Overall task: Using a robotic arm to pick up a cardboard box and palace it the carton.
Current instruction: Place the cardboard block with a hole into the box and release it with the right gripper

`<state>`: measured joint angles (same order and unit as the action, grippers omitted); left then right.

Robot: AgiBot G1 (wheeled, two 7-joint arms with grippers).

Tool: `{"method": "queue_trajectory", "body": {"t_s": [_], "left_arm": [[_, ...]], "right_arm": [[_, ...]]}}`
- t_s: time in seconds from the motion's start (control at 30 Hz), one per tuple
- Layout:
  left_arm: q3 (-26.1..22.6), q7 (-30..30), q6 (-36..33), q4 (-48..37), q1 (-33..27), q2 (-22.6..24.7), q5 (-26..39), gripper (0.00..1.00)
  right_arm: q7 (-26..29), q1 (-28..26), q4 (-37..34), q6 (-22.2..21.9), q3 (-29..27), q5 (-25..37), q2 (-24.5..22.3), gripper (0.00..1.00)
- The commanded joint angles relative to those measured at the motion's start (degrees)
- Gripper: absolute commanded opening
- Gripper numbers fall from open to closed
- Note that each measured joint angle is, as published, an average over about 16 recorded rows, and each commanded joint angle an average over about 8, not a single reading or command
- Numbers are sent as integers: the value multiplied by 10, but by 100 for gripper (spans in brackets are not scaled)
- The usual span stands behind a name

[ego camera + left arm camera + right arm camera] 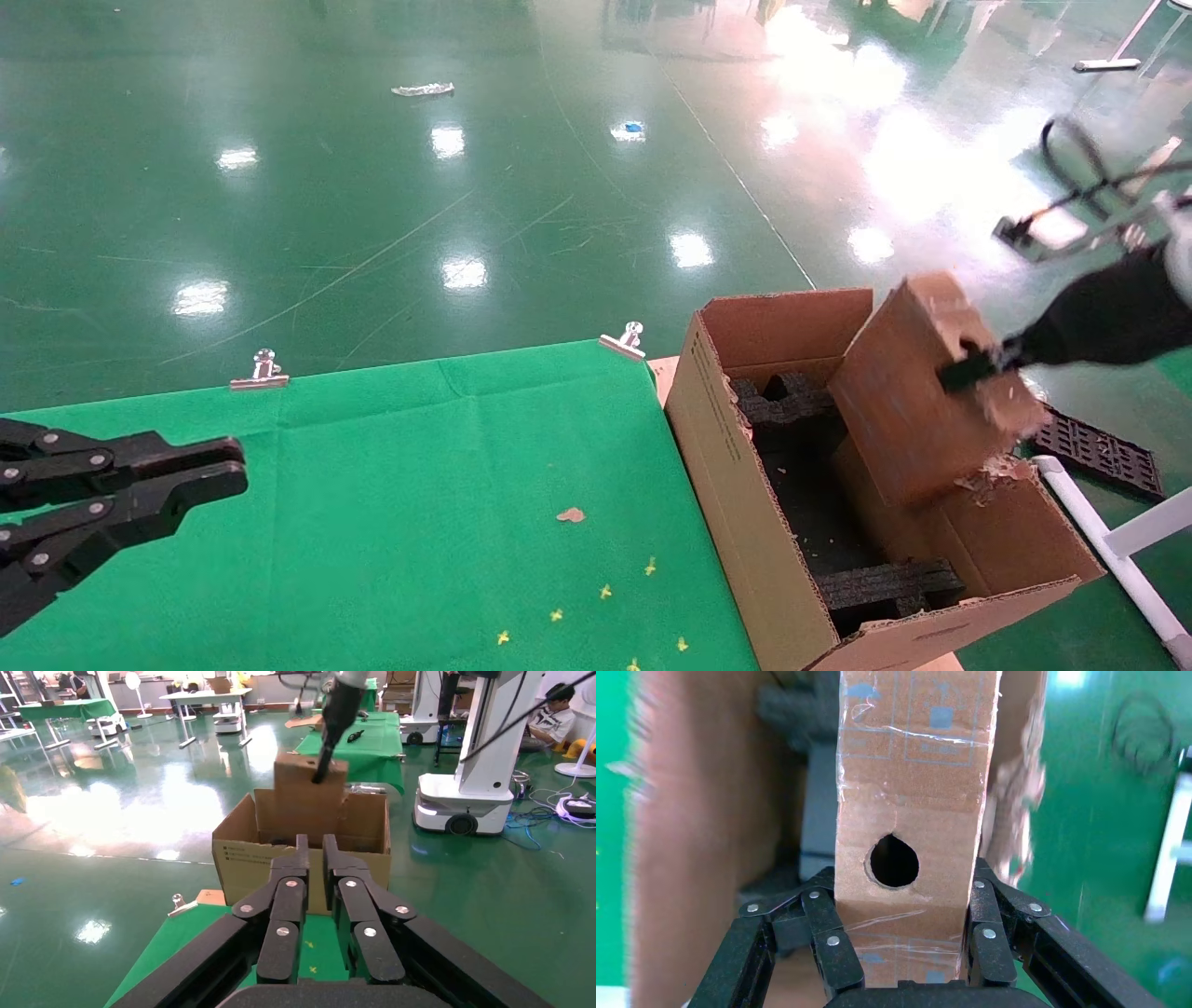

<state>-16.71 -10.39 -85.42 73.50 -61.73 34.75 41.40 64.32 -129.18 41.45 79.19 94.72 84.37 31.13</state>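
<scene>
My right fingers (pixel 905 952) clamp the slim cardboard box (pixel 917 391) across its narrow faces, holding it tilted above the open carton (pixel 745 494) to drop between the foam inserts (pixel 889 582), while my left fingers (pixel 200 475) rest together over the bench (pixel 419 485)

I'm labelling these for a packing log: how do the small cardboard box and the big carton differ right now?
The cardboard box is slim and much smaller; the carton is far bigger.
The box is closed, taped and has a round hole in one narrow face; the carton stands open with black foam inside and ragged flaps.
The box is held tilted above the opening by the right gripper; the carton rests beside the green table.
Both are brown cardboard.
</scene>
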Motion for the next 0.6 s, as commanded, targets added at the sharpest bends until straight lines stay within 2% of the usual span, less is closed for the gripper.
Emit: {"method": "queue_trajectory", "body": {"t_s": [0.03, 0.37, 0.6], "left_arm": [[0, 0, 0, 0, 0, 0, 0, 100], [0, 0, 0, 0, 0, 0, 0, 100], [-1, 0, 0, 0, 0, 0, 0, 100]], "right_arm": [[2, 17, -18, -1, 7, 0, 4, 0], [-2, 65, -103, -13, 25, 13, 51, 0], [-6, 99, -142, -42, 28, 12, 72, 0]]}}
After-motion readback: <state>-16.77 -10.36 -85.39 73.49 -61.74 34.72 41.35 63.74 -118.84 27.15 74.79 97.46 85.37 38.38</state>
